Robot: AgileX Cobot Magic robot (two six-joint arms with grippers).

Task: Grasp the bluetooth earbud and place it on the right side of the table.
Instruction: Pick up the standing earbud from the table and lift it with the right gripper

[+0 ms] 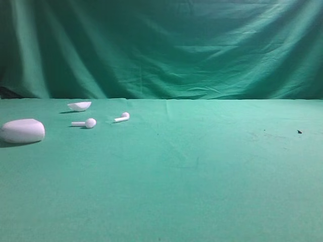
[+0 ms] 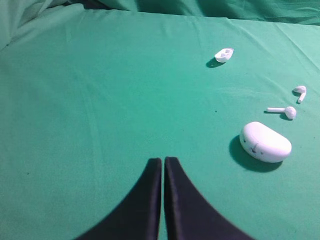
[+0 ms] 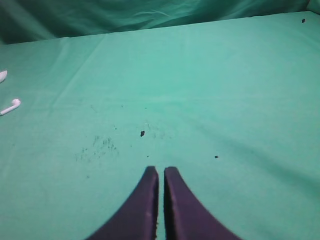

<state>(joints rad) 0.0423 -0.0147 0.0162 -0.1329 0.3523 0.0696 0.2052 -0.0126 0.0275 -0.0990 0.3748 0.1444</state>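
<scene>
Earbud point(image 1: 122, 117) sits on the left half of the bench point(image 1: 192, 171), toward the back, lying flat and untouched. Bent stem, small head. Just left of it is a second earbud point(image 1: 85, 123) with a straight stem and a bigger round head; the two are near but apart. Behind those, a small white half-shell piece point(image 1: 79, 106). Far left, near the frame edge, a large white pebble case point(image 1: 22, 131), closed.

Left claw point(image 2: 163, 162): fingers pressed together, nothing between them, above bare cloth, well short of the case and both earbuds.

Right claw point(image 3: 161, 172): also pressed together, holding nothing, over the cloth with dark specks point(image 3: 142, 133) scattered ahead of it. In that view the earbud shows at the far left edge.
</scene>
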